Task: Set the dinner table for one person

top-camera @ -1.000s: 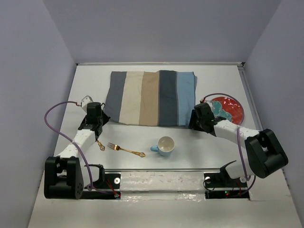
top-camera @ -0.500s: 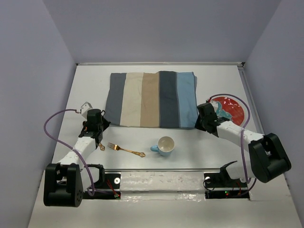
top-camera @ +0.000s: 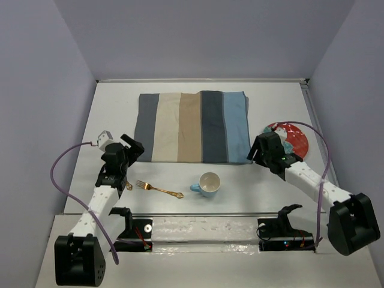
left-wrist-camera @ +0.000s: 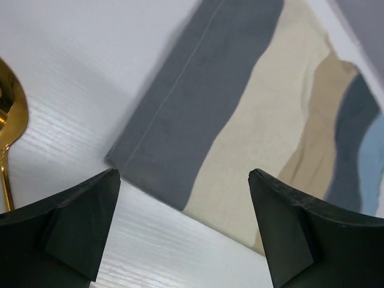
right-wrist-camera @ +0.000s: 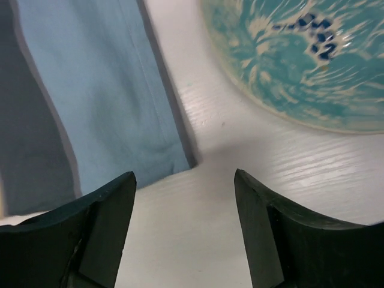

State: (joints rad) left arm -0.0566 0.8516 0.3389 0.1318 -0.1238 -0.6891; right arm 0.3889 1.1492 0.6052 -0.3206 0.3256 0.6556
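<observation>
- One large, flat, matte-white rectangular tabletop, the dinner table (top-camera: 240, 180), spans the whole floor of the top view, and every other item lies on it.
- One rectangular cloth mat (top-camera: 192, 126), striped in grey, cream, tan, dark grey and light blue, lies flat toward 12 o'clock of the table's centre.
- One white left arm (top-camera: 102, 192) reaches up from 7 o'clock. The left gripper (left-wrist-camera: 183, 177) hangs over the mat's 8 o'clock corner, fingers spread wide with nothing between them.
- One white right arm (top-camera: 312, 180) reaches in from 5 o'clock. The right gripper (right-wrist-camera: 185, 177) is over bare table at the mat's 4 o'clock corner, fingers parted and holding nothing.
- One round red plate (top-camera: 299, 144) sits at 3 o'clock of the mat, with a teal-and-white pattern on its 9 o'clock side.
- One light blue mug with a cream inside (top-camera: 209, 183) stands upright at 6 o'clock of the mat, handle toward 9 o'clock.
- One gold metal fork (top-camera: 157, 188) lies at 9 o'clock of the mug, apart from it, tines toward 10 o'clock.
- One gold metal spoon (left-wrist-camera: 9, 138) lies at 9 o'clock of the fork, partly hidden under the left arm in the top view.
</observation>
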